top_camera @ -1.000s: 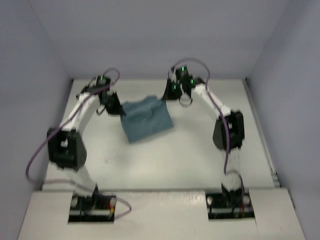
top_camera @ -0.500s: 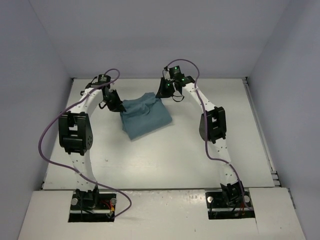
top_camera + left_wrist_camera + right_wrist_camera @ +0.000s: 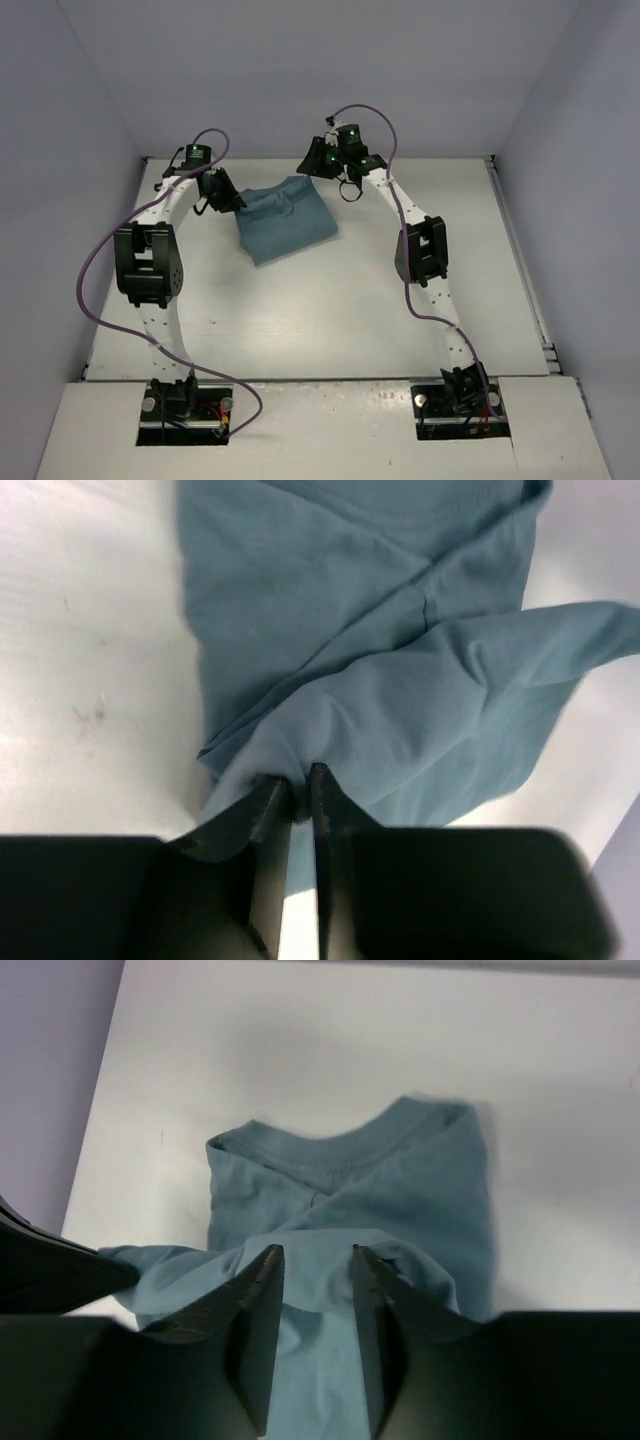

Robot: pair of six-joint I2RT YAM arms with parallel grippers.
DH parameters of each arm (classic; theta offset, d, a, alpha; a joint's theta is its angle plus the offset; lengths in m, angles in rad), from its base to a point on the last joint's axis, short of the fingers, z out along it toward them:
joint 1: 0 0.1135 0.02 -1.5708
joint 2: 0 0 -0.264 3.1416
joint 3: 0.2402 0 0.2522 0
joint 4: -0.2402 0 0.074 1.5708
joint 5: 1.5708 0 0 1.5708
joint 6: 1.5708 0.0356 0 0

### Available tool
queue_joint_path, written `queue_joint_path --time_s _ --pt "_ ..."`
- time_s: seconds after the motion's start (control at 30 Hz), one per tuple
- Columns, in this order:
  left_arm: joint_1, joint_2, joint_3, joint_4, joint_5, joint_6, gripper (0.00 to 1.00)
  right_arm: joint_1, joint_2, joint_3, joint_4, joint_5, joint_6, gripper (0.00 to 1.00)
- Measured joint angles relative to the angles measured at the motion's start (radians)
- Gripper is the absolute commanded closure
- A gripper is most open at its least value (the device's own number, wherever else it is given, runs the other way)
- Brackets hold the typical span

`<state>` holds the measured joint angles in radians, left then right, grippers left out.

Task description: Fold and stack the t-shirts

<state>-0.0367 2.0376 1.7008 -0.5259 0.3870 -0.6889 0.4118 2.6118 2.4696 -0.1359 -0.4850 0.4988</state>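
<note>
Fold step, both arms at the far part of the table (image 3: 330, 320), only the left still holding one edge of the t-shirt (image 3: 288, 222). Left gripper (image 3: 300, 780) has its fingers nearly together, with a thin pinch of teal cloth at the shirt's left corner. Right gripper (image 3: 315, 1255) has its fingers open, with the cloth lying loose beyond them, so I judge it has let go. The rest of the shirt lies flat on the table, already part folded. In the right wrist view the collar end sits beyond the fingers, and the raised flap runs from beyond the right fingers across to the left gripper at the frame's left edge. To do it well, the left arm should likely move so that the held edge does not sag or twist. It should carry it over the flat part and lay it square on the collar end, then let go only once the cloth is down. Risks: the thin left pinch slipping, or the left arm skewing the fold. No second shirt in view to stack on
</note>
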Motion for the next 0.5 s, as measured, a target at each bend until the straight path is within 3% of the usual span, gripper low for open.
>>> queue_joint_path --time_s 0.07,0.23,0.5 --pt "0.021 0.029 0.009 0.044 0.002 -0.017 0.52 0.000 0.027 0.000 0.060 0.001 0.011 0.49" --pt "0.082 0.086 0.027 0.113 0.004 -0.020 0.48 -0.001 0.060 -0.024 0.129 0.012 -0.007 0.44" --pt "0.067 -0.031 0.035 0.090 -0.086 0.121 0.48 -0.007 -0.186 -0.393 0.163 0.066 -0.179 0.45"
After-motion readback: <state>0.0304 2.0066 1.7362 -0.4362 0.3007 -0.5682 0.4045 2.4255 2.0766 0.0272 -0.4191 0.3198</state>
